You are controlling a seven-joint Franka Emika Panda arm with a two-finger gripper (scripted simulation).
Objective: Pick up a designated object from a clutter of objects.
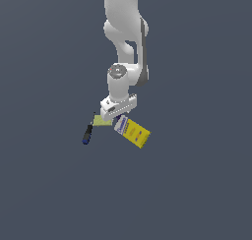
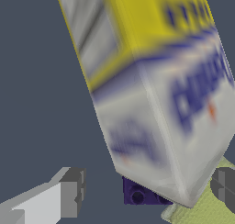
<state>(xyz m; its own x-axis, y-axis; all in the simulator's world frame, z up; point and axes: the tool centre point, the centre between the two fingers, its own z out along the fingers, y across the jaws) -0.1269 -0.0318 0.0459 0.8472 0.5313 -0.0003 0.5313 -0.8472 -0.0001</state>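
Hand [image 2: 149, 191] astride squat purple lump [image 2: 140, 194]

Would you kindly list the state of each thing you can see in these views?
gripper: open, jaws either side of the purple lump
purple lump: ungrasped, partly hidden behind the yellow box
yellow box: lying flat
green pad: lying flat
black-and-blue tool: lying flat, apart from the box

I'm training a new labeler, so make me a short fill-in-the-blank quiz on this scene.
1. The box is mostly ____ with a white-and-blue end.
2. In the wrist view, the purple lump peeks out from under the ____.
3. The gripper has its fingers ____, one on each side of the lump.
4. The pad is pale ____.

Answers: yellow; box; open; green
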